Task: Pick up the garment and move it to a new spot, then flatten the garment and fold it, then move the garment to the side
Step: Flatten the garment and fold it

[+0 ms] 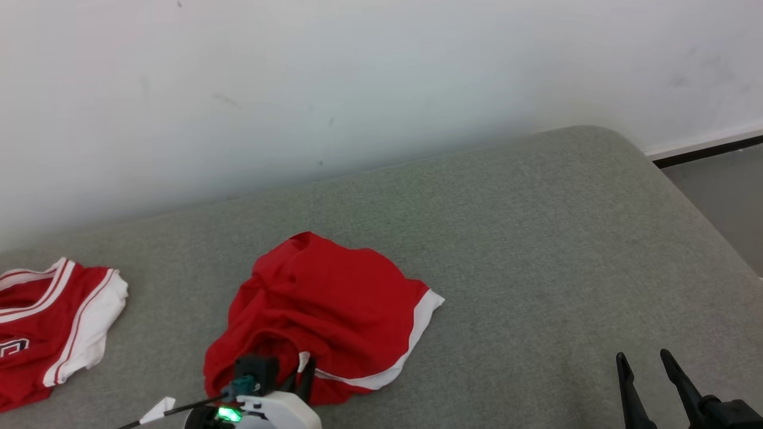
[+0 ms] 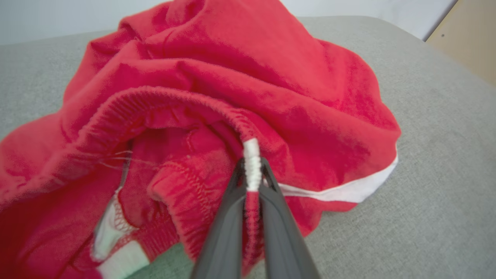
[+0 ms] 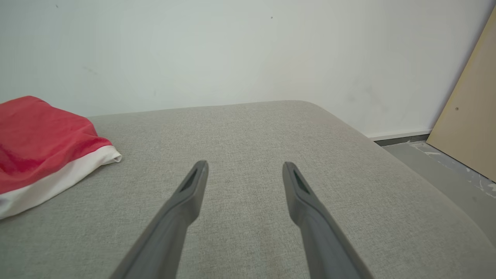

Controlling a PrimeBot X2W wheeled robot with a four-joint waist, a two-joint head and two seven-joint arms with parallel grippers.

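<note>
No legible text; the jersey (image 1: 53, 322) bears a cut-off, unreadable mark (image 1: 13, 347)

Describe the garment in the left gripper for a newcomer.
On the grey padded surface by the white wall, near its front middle, lie crumpled red shorts, waistband pinched by the left gripper. Unlike the jersey at far left, they have a plain white hem, no stripes.

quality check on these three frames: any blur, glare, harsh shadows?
Head view: flat, even light and no glare; the red shorts are sharp, with a faint shadow along the hem. Left wrist view: the left gripper is shut on the waistband; the fabric at lower left is soft and blurred from closeness. Right wrist view: the weave on the grey cushion is crisp, the open right gripper is in focus, no glare.
</note>
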